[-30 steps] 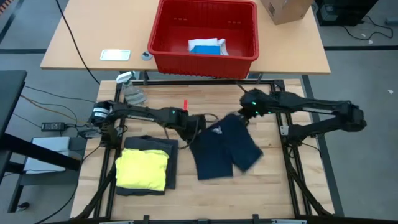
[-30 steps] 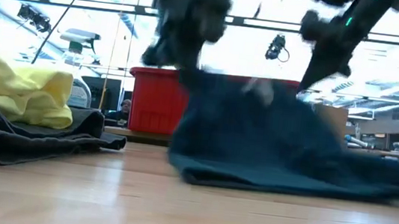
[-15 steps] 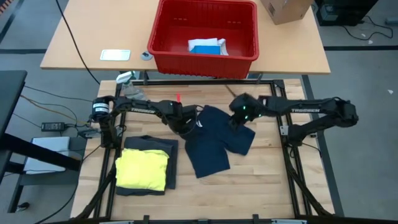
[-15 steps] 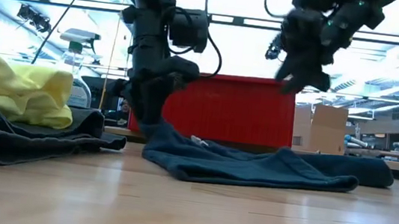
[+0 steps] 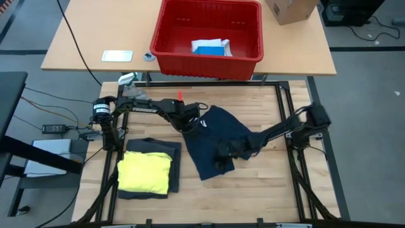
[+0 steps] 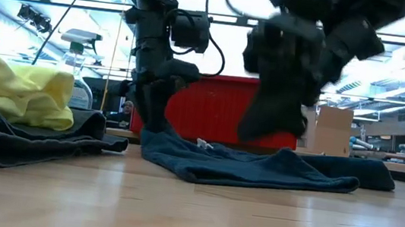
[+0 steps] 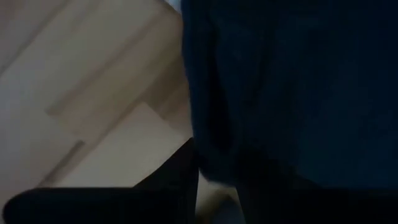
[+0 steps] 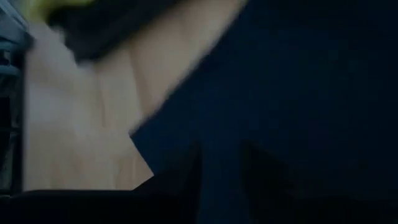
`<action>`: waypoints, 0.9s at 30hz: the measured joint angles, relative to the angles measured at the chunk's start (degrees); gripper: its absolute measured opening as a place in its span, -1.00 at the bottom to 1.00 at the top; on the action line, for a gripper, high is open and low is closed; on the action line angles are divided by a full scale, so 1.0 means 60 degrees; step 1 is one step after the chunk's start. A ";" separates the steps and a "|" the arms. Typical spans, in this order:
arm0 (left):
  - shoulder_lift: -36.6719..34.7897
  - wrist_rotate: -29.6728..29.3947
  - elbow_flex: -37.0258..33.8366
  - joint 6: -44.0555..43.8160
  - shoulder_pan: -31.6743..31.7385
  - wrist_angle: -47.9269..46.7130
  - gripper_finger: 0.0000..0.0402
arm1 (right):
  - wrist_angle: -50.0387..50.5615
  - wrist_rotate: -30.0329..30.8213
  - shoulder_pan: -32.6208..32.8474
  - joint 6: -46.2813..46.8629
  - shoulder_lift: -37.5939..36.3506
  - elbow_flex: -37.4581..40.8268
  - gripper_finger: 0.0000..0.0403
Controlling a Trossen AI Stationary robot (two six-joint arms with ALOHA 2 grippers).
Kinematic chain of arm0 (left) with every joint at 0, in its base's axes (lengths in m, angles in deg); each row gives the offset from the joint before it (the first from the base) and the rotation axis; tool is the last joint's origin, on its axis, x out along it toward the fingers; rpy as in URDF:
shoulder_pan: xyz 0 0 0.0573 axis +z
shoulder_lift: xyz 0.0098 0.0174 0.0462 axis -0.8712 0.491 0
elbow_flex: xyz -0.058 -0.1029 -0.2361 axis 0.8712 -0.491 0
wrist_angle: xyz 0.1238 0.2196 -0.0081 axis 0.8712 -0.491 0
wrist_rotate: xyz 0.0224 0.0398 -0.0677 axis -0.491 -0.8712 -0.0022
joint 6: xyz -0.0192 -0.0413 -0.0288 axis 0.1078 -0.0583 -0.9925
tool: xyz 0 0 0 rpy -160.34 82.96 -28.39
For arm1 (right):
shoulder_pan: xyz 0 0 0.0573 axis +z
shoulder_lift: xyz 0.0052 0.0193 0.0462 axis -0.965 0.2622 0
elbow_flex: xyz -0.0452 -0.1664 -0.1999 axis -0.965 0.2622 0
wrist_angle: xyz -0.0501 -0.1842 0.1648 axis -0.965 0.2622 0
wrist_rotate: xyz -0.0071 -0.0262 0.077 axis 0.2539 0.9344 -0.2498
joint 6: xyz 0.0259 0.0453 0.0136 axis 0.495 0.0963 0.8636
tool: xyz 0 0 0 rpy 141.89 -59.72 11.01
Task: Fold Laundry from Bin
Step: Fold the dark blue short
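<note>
Two tables: bin (image 5: 209,30), red, sits on the far one, with white and blue cloth inside. Navy shorts (image 5: 218,142) lie mid-tabletop. Yellow shirt (image 5: 145,172) rests on a dark grey garment (image 5: 152,147) toward the left front corner. Left gripper (image 5: 188,125) touches the shorts' far-left edge; right gripper (image 5: 224,152) is over their front; grip on either, can't tell.

Bin (image 5: 166,52) is bright red w/ ribbed sides; inside it a white and blue cloth (image 5: 211,47). On my pale wood table (image 5: 266,190), near side of the bin: dark navy garment (image 5: 218,142), with a small white mark. Left of that, bright yellow garment (image 5: 145,172) on a dark grey one (image 5: 152,147). My arms are black.
</note>
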 joint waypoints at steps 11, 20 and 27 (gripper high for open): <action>-0.0261 0.0542 0.0006 0.2763 -0.0146 -0.1932 -0.51 | 0.1425 0.0485 0.1971 0.4452 0.0465 -0.0014 -0.59; -0.0712 0.1077 0.0002 0.4772 -0.2947 0.0686 -0.51 | 0.4634 0.1645 0.4308 0.7767 -0.1454 0.0011 -0.59; -0.0582 0.0015 -0.0005 0.8273 -0.5077 0.1799 -0.50 | 0.3405 0.2780 0.5717 0.8736 -0.1773 -0.0138 -0.55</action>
